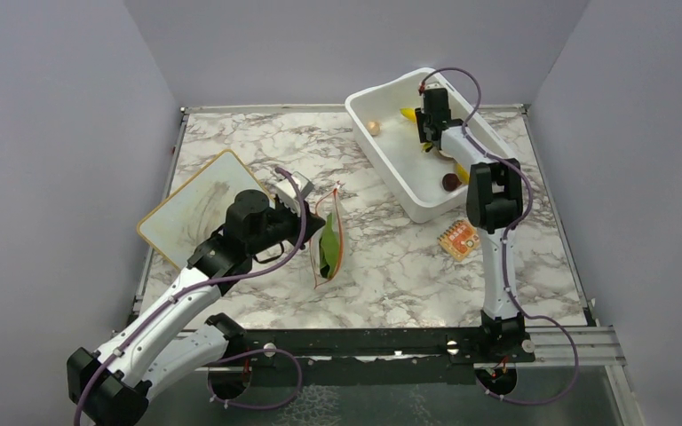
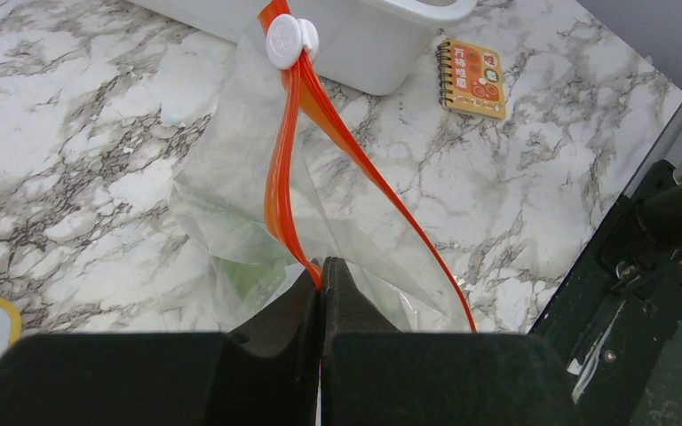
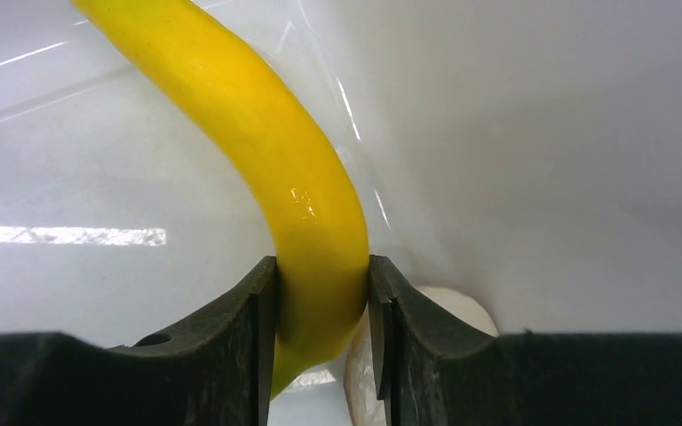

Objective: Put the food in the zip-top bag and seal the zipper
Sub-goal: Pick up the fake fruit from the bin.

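The right claw (image 3: 321,306) clamped the curved yellow banana (image 3: 275,151) inside the white plastic tub (image 1: 389,160), upper right. The left claw (image 2: 322,282) pinched the red-orange zipper strip (image 2: 277,186) of the clear floppy bag (image 2: 218,169), centre frame; a green leaf (image 1: 326,250) seemingly lay inside.

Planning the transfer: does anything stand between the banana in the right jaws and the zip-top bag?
Only the white tub's wall, which the banana must clear; beyond it nothing visible lies before the zip-top bag.

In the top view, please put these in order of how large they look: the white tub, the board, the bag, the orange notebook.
Largest to smallest:
1. tub
2. board, partly hidden by the left arm, so its rank against the tub is less sure
3. bag
4. notebook
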You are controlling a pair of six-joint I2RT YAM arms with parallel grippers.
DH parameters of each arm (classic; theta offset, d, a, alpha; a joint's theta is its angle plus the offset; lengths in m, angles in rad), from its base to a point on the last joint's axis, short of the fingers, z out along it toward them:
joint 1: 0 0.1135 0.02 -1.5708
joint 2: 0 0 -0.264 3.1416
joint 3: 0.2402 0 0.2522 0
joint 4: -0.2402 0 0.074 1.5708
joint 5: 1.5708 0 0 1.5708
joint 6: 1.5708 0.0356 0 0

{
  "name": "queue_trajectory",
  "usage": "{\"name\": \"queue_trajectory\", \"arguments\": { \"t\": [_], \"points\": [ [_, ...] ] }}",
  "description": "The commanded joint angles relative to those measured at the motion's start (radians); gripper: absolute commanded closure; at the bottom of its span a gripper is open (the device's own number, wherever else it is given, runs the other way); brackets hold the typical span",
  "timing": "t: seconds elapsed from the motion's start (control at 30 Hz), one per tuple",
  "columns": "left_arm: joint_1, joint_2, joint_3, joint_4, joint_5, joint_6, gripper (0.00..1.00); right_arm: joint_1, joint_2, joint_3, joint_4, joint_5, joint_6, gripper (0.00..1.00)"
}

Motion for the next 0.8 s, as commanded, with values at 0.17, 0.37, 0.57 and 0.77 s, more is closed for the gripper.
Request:
{"name": "queue_trajectory", "arguments": {
  "t": [0.17, 0.37, 0.57, 0.77],
  "points": [
    [0.002, -0.037, -0.012, 0.007, -0.069, 0.027, 1.0, -0.005, -0.19, -0.049, -0.108, -0.087, 0.134, 0.87],
    [0.002, -0.048, -0.011, 0.0, -0.083, 0.033, 1.0, -0.003, -0.333, -0.16, -0.178, -0.165, 0.207, 0.87],
    [0.002, -0.058, -0.015, -0.001, -0.093, 0.037, 1.0, -0.003, -0.487, -0.272, -0.248, -0.249, 0.296, 0.87],
    [0.002, -0.058, -0.012, -0.01, -0.116, 0.028, 1.0, 0.01, -0.713, -0.492, -0.183, -0.37, 0.326, 0.88]
  ]
}}
